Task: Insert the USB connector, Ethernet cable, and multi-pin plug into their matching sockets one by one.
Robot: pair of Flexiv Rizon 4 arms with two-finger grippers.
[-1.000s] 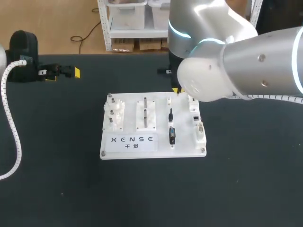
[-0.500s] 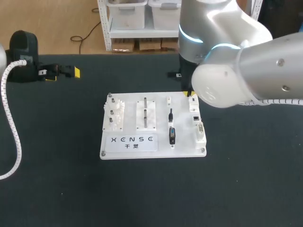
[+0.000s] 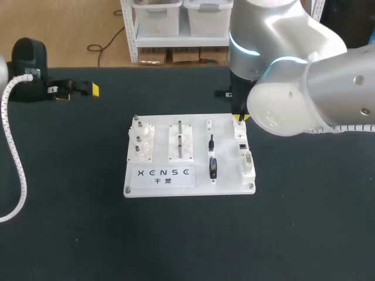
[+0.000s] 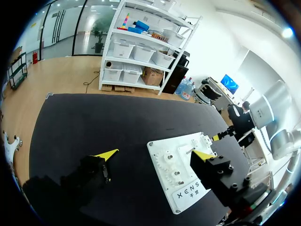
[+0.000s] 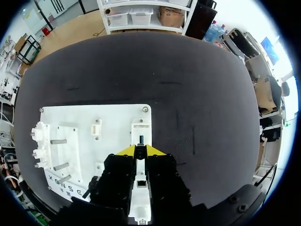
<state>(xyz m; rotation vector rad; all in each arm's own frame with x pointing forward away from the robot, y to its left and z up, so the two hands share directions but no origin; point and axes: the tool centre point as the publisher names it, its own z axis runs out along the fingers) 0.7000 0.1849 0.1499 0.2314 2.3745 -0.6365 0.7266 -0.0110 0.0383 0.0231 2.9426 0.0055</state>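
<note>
Dark table (image 3: 70,234), board (image 3: 161,175) corner (hidden)

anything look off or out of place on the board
Nothing stands out. The white board lies flat on the black table, the black plug and cable lie in line on it, and the right tool sits over the socket strip.

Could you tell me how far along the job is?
Nothing is clearly inserted yet. In hand: the right gripper hovers over the socket strip's far end, a small dark piece ahead of it. Remaining: the cable plug and multi-pin plug lie unplugged mid-board. The left gripper is open.
</note>
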